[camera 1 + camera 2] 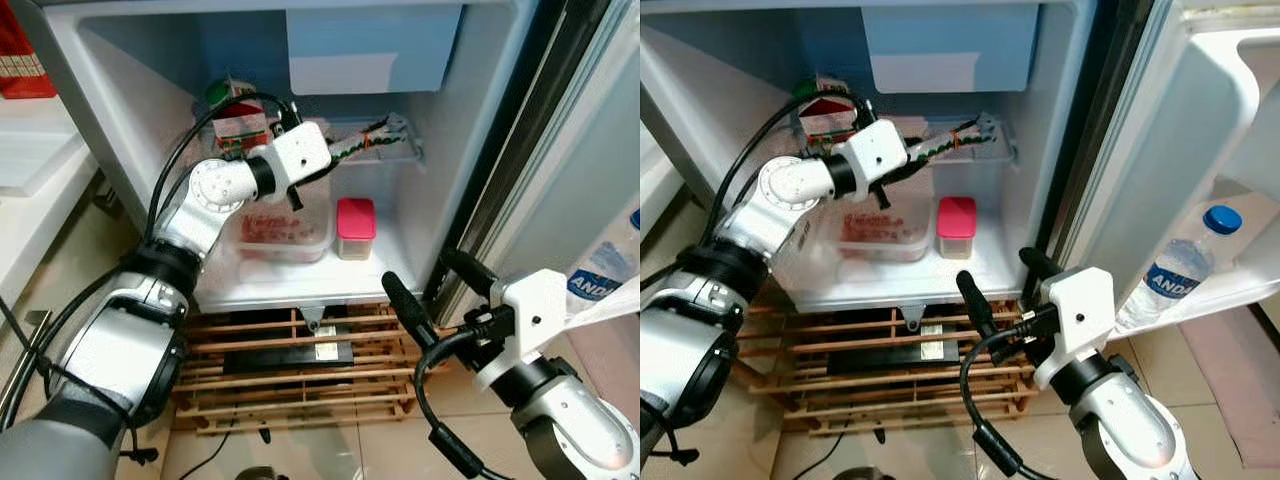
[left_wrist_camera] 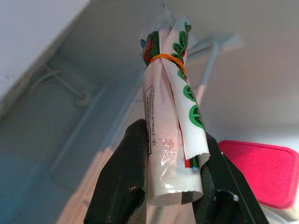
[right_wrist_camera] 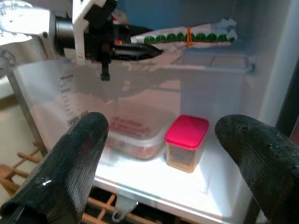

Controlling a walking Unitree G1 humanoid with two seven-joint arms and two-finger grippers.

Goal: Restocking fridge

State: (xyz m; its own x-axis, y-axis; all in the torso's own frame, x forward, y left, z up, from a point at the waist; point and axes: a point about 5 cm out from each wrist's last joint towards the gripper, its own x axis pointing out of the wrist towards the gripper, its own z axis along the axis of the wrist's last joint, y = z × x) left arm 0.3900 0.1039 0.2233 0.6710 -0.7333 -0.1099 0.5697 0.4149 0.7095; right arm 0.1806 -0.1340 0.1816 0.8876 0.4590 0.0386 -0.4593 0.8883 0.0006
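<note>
My left gripper [image 1: 335, 160] reaches into the open fridge and is shut on a rolled white packet [image 1: 372, 138] with green print and an orange rubber band. The packet [image 2: 170, 116] sticks out past the black fingers [image 2: 128, 163], level over the wire shelf [image 1: 405, 152]. Low in front of the fridge, near the door hinge side, my right gripper [image 1: 1002, 280] stands open with nothing between its fingers [image 3: 74, 158].
On the fridge floor sit a clear tub of red food [image 1: 285, 232] and a small pink-lidded tub [image 1: 355, 228]. A red and green carton [image 1: 238, 115] stands at the back. A water bottle [image 1: 1185, 262] rests in the door shelf. A wooden slatted pallet [image 1: 300, 375] lies beneath.
</note>
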